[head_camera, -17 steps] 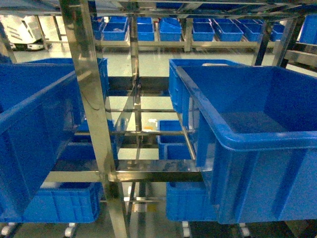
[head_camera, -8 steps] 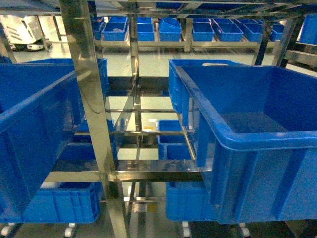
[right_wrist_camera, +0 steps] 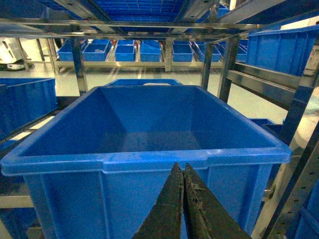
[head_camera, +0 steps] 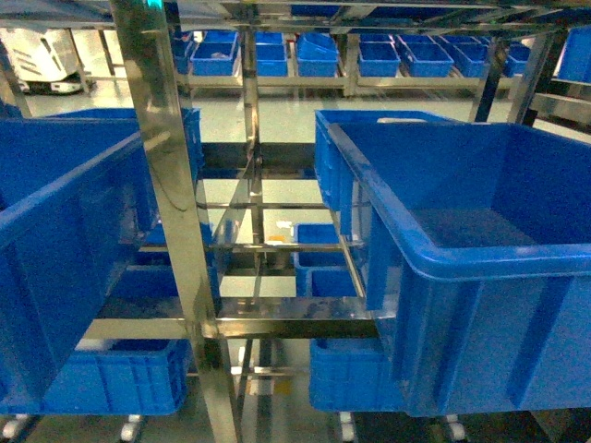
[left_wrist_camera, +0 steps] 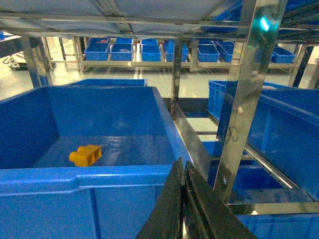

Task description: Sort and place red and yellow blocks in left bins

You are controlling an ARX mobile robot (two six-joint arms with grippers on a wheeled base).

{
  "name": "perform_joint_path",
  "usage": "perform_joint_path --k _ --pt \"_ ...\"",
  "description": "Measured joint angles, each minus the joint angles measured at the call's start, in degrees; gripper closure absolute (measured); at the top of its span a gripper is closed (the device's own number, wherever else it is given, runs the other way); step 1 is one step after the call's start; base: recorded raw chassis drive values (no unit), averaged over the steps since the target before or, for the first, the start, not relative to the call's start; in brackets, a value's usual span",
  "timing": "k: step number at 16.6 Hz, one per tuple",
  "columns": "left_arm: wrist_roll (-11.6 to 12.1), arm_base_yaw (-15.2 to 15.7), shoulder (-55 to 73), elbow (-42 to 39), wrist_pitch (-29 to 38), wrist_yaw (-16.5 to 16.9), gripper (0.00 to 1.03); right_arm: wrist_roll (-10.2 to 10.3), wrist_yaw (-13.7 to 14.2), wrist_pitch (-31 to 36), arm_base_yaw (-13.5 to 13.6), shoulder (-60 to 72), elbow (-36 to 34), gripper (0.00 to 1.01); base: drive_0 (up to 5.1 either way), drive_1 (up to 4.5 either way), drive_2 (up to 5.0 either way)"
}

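Both pincers sit with jaws pressed together and nothing between them: the left pincer (left_wrist_camera: 182,199) hangs just outside the near wall of the left bin (left_wrist_camera: 75,177), the right pincer (right_wrist_camera: 180,204) just outside the near wall of the right bin (right_wrist_camera: 149,162). The yellow block (left_wrist_camera: 85,155) lies on the left bin's floor, toward its near-left corner, so that half looks done. The red block shows in no view; it may lie somewhere the cameras miss, and the right bin's floor looks bare, though glare there makes this uncertain. To do the step well, I judge the robot should find the red block before either arm moves, then open a pincer wide and approach over a bin rim rather than through the steel rack post (left_wrist_camera: 244,99) between the bins.
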Motion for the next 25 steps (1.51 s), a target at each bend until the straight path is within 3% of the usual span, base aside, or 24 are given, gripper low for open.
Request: perform_joint_path --k 4,6,8,9,10,11,19,21,25 --pt "0.00 0.00 -5.22 0.00 -5.01 0.00 1.01 0.00 0.00 -4.37 0.00 -4.42 0.00 0.99 0.0 0.00 0.0" --pt "0.00 0.00 -6.84 0.00 -6.56 0.00 1.01 0.00 -0.07 -12.00 0.00 -9.55 0.02 0.99 0.0 0.00 0.0" --pt "0.00 0.00 -7.52 0.00 -7.34 -0.07 1.01 0.00 -0.04 -15.23 0.00 -13.44 0.02 0.99 0.0 0.00 0.0" --pt "0.02 0.00 -8.04 0.00 -7.85 0.00 1.01 -0.02 -0.17 -13.81 0.00 -14.38 0.11 0.99 0.0 0.00 0.0" --pt "0.04 0.00 -13.18 0.04 -15.69 0.09 1.01 0.00 -0.07 -15.08 0.00 -14.38 0.02 0.99 0.0 0.00 0.0" --pt "0.04 0.00 -17.33 0.04 -17.66 -0.02 1.01 0.00 0.00 -15.12 0.00 -14.38 0.02 0.99 0.0 0.00 0.0" --pt "0.20 -0.04 -17.22 0.04 -17.90 -0.02 1.01 -0.04 -0.02 -14.93 0.00 -14.43 0.02 0.98 0.0 0.00 0.0" --pt "0.20 -0.07 -17.22 0.04 -17.90 -0.02 0.89 -0.02 -0.04 -14.93 0.00 -14.43 0.02 0.77 0.0 0.00 0.0" --pt "0.22 -0.07 -17.22 0.04 -17.90 -0.02 0.42 -0.02 -0.04 -14.93 0.00 -14.43 0.02 0.29 0.0 0.00 0.0"
